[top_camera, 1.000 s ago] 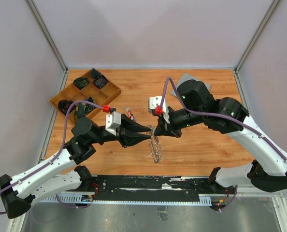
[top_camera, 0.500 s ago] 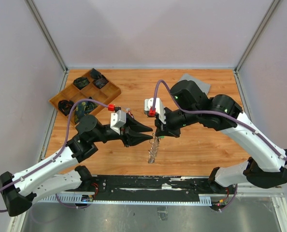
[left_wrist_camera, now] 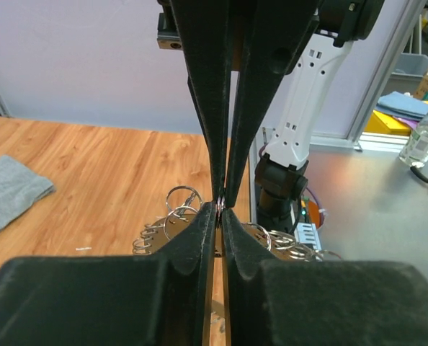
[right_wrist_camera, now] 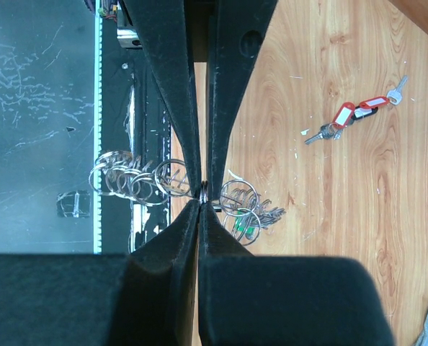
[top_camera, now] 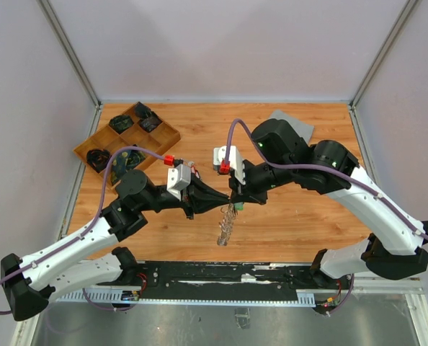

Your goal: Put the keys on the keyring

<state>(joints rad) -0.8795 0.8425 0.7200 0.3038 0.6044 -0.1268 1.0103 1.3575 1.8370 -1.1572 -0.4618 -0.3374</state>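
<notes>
Left gripper (top_camera: 224,202) now pinched onto keyring (top_camera: 226,223), was wider before, right gripper (top_camera: 235,200) clamped on same ring, arms reaching inward, tips meeting.

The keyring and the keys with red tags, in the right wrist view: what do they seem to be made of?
The keyring: thin wire loops, silver and shiny with bright glints, so most likely polished steel or a similar metal. The keys: the blades are grey and dully reflective, probably metal. Their red tags look like smooth, glossy plastic, with a white label insert that may be paper.
</notes>
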